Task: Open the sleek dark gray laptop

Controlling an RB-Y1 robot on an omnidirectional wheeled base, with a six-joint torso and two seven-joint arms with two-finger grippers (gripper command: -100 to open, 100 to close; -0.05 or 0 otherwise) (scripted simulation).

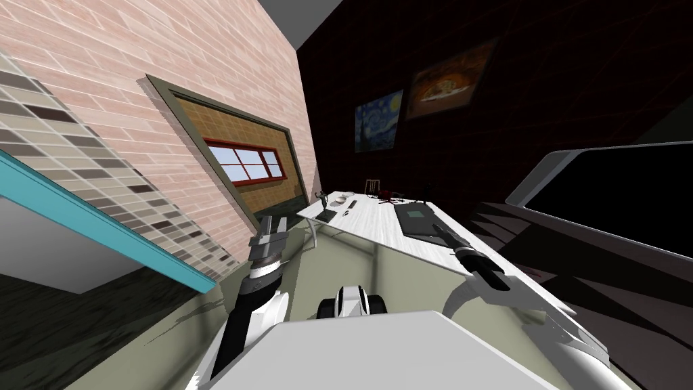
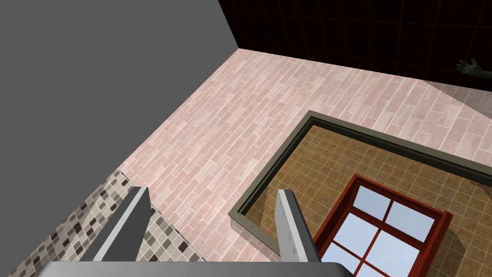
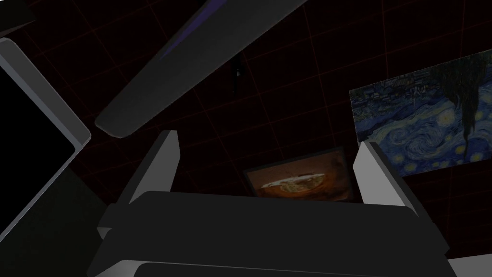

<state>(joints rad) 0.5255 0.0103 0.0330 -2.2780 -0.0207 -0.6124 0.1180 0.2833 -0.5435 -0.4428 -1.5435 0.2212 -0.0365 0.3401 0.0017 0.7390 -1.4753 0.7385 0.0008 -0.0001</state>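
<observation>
Pincer, right (image 3: 266,144): fingers spread wide with nothing between them. In the head view its tip shows at the near corner of the laptop (image 1: 414,218). It points at the dark wall rather than down, and I cannot tell whether it touches the laptop.
Pincer, left (image 2: 211,192): fingers spread and empty. It is raised beside the brick wall (image 1: 135,61) on my left, well apart from the desk.
Laptop: a dark grey slab lying flat and shut on the desk (image 1: 365,227), toward the desk's right edge.
Step in hand: probably the approach, since the lid is not yet gripped.
Doing it well: tip the wrist down so the fingers face the lid. Find the edge opposite the hinge, though which edge that is I cannot tell. Slip one finger under that lip and lift in an arc about the hinge, slowly, so the base does not slide.
Desk: white and long, running away from me, with a small dark pad (image 1: 326,215) near its left edge. The bits at the far end are too small to name.
Room: the dark wall behind the desk carries a swirling night-sky painting (image 3: 423,130) and a food picture (image 3: 302,178). A grey-framed black panel (image 1: 609,196) stands at the right.
</observation>
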